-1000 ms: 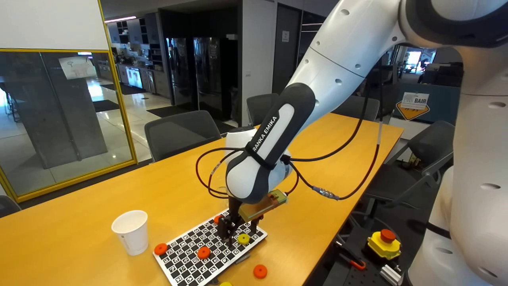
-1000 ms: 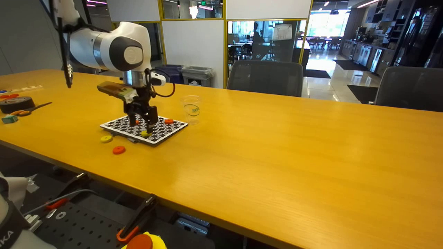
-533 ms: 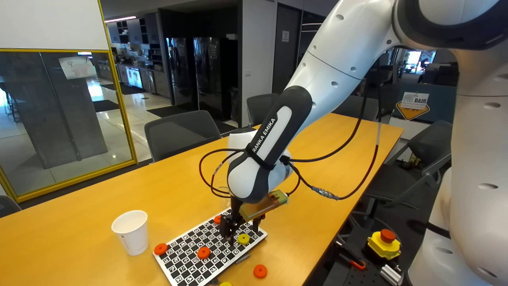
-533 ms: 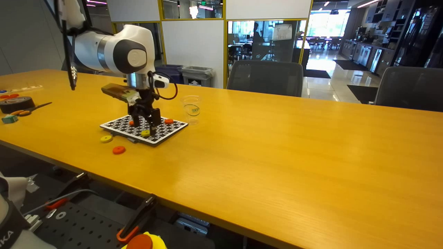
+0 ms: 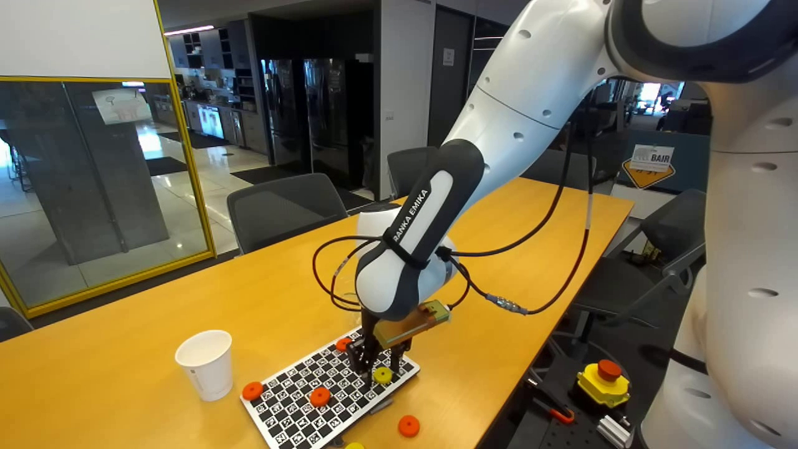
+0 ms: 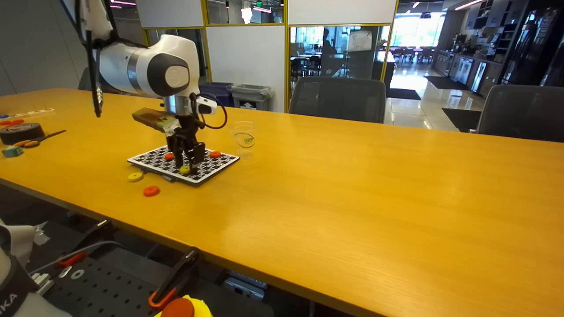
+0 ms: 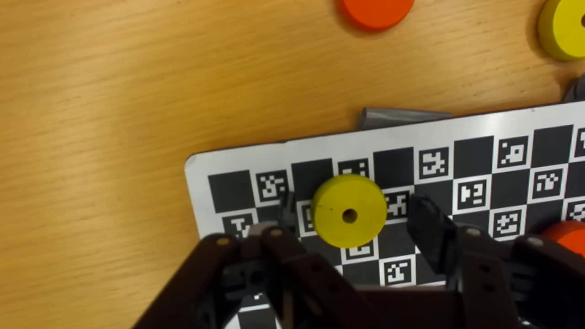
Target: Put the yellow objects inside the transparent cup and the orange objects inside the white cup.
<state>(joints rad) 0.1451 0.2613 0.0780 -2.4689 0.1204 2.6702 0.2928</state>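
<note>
Straddling a yellow disc point(image 7: 336, 194): hand point(image 7: 353, 211)

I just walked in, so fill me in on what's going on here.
A robot arm has its open gripper straddling a yellow disc on the checkered board, not yet gripping it. Another yellow disc lies on the table, with orange discs on and off the board. The white cup and the transparent cup stand upright.

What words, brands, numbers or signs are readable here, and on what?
"RANKA EMIKA": lower robot arm
"BAIR": white sign; word before it blurred
"KA", cut off: robot part in an exterior view's corner
Too small or blurred: print on the transparent cup, marks on the white cup, orange diamond sign, door notice, paper sheet, bin label, green sign
No readable numbers.
</note>
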